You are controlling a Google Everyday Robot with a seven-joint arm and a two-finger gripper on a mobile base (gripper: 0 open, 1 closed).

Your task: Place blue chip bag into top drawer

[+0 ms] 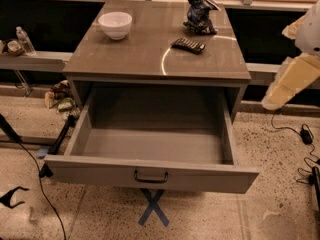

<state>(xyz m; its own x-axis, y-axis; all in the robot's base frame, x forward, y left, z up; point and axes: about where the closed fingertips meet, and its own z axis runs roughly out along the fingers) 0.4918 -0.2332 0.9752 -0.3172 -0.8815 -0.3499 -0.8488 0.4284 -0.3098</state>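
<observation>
The blue chip bag stands crumpled at the far right of the cabinet top. The top drawer is pulled fully open below the top. Its box is empty and its dark handle sits at the centre of the front panel. My gripper is in view. Its open cream and white fingers show at the right edge, beside the cabinet and apart from the bag.
A white bowl sits at the far left of the top. A flat black ribbed bar lies in front of the bag. Cables lie on the floor at right, a black stand leg at left, and blue tape under the drawer.
</observation>
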